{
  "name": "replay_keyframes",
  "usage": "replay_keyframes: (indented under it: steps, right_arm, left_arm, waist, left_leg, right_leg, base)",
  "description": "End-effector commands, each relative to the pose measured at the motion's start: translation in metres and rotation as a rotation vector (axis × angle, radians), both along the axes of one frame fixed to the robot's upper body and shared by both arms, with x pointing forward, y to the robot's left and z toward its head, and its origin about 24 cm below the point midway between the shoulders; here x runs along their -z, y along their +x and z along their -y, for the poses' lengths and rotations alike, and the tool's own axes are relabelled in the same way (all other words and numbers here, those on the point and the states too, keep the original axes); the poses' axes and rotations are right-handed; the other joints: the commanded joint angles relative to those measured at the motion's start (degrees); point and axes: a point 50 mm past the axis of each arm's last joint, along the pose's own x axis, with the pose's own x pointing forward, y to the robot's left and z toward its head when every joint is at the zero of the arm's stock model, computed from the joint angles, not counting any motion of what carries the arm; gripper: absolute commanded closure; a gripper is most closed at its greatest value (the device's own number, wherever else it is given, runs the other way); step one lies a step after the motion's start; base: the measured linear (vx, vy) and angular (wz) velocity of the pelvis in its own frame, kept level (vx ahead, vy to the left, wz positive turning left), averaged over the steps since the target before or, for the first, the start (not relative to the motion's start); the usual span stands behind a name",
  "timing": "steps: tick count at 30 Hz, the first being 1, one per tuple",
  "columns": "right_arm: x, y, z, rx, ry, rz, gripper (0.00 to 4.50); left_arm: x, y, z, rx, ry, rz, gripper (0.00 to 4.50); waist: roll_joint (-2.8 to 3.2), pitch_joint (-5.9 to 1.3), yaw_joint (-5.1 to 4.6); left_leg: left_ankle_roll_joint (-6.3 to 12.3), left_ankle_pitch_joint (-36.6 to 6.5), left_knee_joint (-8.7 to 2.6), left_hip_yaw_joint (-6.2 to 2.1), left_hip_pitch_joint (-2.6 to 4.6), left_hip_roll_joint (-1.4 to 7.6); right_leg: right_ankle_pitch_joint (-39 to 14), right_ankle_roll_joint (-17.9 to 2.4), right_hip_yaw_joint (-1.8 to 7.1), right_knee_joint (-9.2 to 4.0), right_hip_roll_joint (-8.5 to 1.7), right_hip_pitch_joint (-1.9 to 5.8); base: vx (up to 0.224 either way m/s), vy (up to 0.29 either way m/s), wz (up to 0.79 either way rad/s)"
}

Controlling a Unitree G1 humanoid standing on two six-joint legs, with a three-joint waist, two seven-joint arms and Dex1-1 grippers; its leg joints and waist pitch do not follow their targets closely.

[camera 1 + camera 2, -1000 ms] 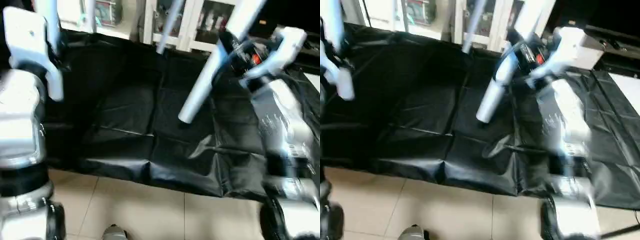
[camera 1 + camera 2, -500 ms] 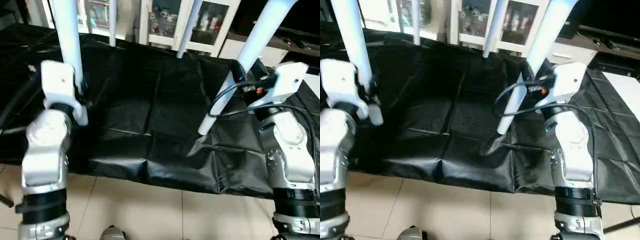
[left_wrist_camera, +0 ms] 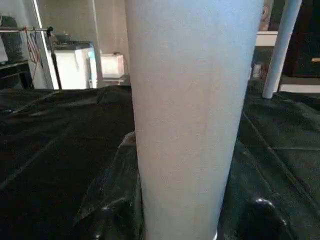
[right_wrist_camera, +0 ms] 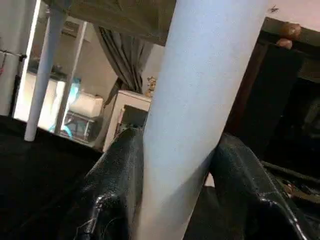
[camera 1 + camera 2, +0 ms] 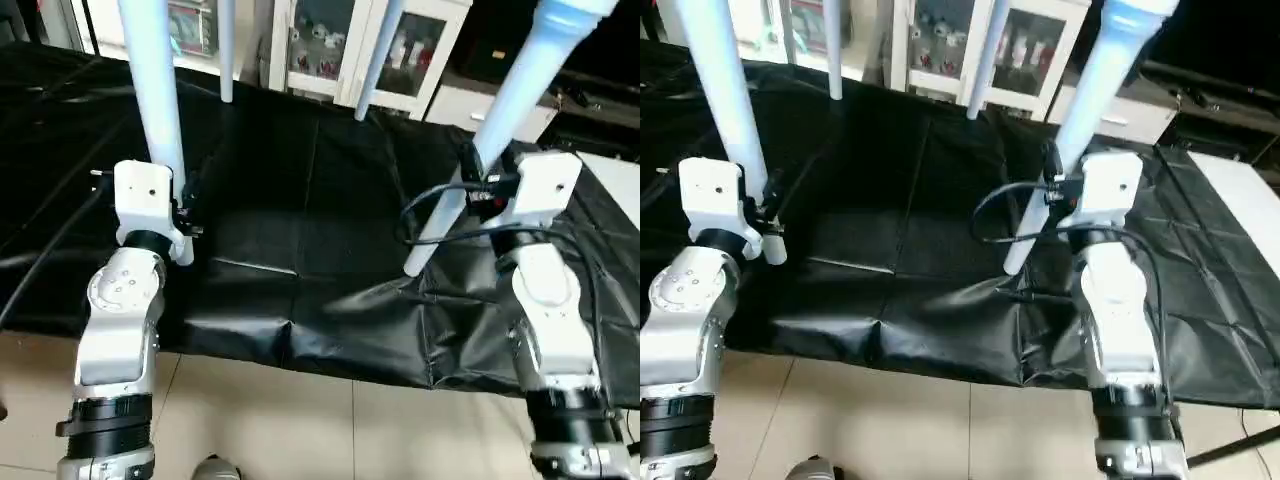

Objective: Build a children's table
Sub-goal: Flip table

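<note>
Both grippers, left (image 5: 178,205) and right (image 5: 472,185), clamp near table legs (image 5: 152,80); lower them to the black sheet.

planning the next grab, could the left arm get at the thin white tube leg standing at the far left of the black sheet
Probably not right away: the left tool is clamped on the near thick white tube leg, so the far thin white tube leg waits until it lets go.

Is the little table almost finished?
Nearly, it seems. All four legs look fitted: the two far legs rest on the black sheet. The left gripper holds one near leg, the right gripper the other. Left: setting those two down and letting go.
</note>
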Motion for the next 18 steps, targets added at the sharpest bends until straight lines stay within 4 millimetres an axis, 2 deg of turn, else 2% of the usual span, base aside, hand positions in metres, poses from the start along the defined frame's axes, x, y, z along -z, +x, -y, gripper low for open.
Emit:
replay_keyframes:
  steps: [1, 3, 6, 7, 8, 9, 10, 11, 12, 13, 18]
  right_arm:
    - [0.025, -0.006, 0.010, 0.064, -0.150, -0.107, 2.79]
    - [0.025, -0.009, 0.013, 0.089, -0.135, -0.096, 2.79]
    - [0.021, -0.012, 0.017, 0.125, -0.099, -0.070, 2.79]
    - [0.018, -0.013, 0.018, 0.135, -0.091, -0.057, 2.79]
    - [0.016, -0.013, 0.018, 0.140, -0.088, -0.051, 2.79]
    - [0.014, -0.014, 0.019, 0.149, -0.082, -0.045, 2.79]
    - [0.013, -0.015, 0.019, 0.153, -0.080, -0.044, 2.79]
    - [0.012, -0.015, 0.019, 0.153, -0.083, -0.042, 2.79]
    - [0.010, -0.017, 0.018, 0.153, -0.093, -0.035, 2.79]
    - [0.009, -0.018, 0.018, 0.156, -0.098, -0.030, 2.79]
    - [0.007, -0.020, 0.018, 0.170, -0.106, -0.020, 2.79]
  left_arm:
    - [-0.019, 0.000, 0.009, 0.050, 0.045, 0.095, 2.90]
    - [-0.022, -0.001, 0.006, 0.053, 0.062, 0.103, 2.90]
    - [-0.027, -0.005, 0.001, 0.052, 0.089, 0.108, 2.90]
    - [-0.029, -0.006, 0.000, 0.052, 0.096, 0.110, 2.90]
    - [-0.030, -0.006, -0.001, 0.052, 0.099, 0.111, 2.90]
    - [-0.031, -0.007, -0.002, 0.053, 0.115, 0.111, 2.90]
    - [-0.031, -0.007, -0.002, 0.053, 0.122, 0.111, 2.90]
    - [-0.032, -0.008, -0.002, 0.055, 0.127, 0.110, 2.90]
    - [-0.032, -0.010, -0.003, 0.058, 0.131, 0.108, 2.90]
    - [-0.032, -0.010, -0.003, 0.058, 0.132, 0.106, 2.90]
    - [-0.030, -0.013, -0.006, 0.053, 0.135, 0.095, 2.90]
  waist:
    - [1.05, -3.70, -0.70]
    - [1.32, -3.74, -0.73]
    - [1.29, -3.77, -0.87]
    - [1.99, -3.78, -0.80]
    - [1.71, -3.81, -0.92]
    - [2.47, -3.81, -0.90]
    - [2.06, -3.82, -1.04]
    - [2.14, -3.81, -0.99]
    - [2.83, -3.84, -0.98]
    - [2.63, -3.86, -1.04]
    - [2.78, -3.84, -1.10]
  left_leg:
    - [-2.86, -17.40, -4.44, -0.03, 2.02, 0.78]
    - [-3.21, -18.44, -4.50, -0.10, 2.12, 0.76]
    - [-3.44, -19.65, -4.50, -0.15, 2.11, 0.71]
    - [-3.62, -20.01, -4.60, -0.28, 2.14, 0.72]
    - [-3.62, -20.12, -4.59, -0.22, 2.08, 0.73]
    - [-3.98, -20.75, -4.66, -0.35, 2.24, 0.73]
    - [-4.02, -21.08, -4.65, -0.31, 2.17, 0.72]
    - [-4.00, -21.05, -4.66, -0.32, 2.22, 0.72]
    - [-4.34, -20.93, -4.74, -0.43, 2.27, 0.78]
    - [-4.38, -20.77, -4.72, -0.42, 2.18, 0.80]
    - [-4.51, -20.41, -4.67, -0.33, 2.22, 0.69]
  right_leg:
    - [-12.47, -2.98, 1.44, -4.37, -1.68, 1.60]
    - [-12.17, -2.86, 1.44, -4.38, -1.61, 1.48]
    - [-12.41, -3.11, 1.44, -4.40, -1.59, 1.46]
    - [-12.17, -3.24, 1.47, -4.31, -1.63, 1.45]
    - [-11.94, -3.17, 1.47, -4.42, -1.56, 1.49]
    - [-11.44, -3.43, 1.46, -4.27, -1.49, 1.40]
    - [-11.15, -3.55, 1.42, -4.29, -1.39, 1.49]
    - [-10.82, -3.66, 1.44, -4.24, -1.39, 1.46]
    - [-9.69, -3.82, 1.46, -4.10, -1.37, 1.52]
    - [-9.04, -3.91, 1.44, -4.08, -1.36, 1.60]
    - [-7.80, -4.21, 1.47, -3.97, -1.29, 1.68]
  base:
    - [0.000, 0.000, 0.00]
    - [0.000, 0.000, 0.00]
    - [0.000, 0.000, 0.00]
    - [0.000, 0.000, 0.00]
    - [0.000, 0.000, 0.00]
    - [0.000, 0.000, 0.00]
    - [0.000, 0.000, 0.00]
    - [0.000, 0.000, 0.00]
    - [0.000, 0.000, 0.00]
    - [0.000, 0.000, 0.00]
    - [0.000, 0.000, 0.00]
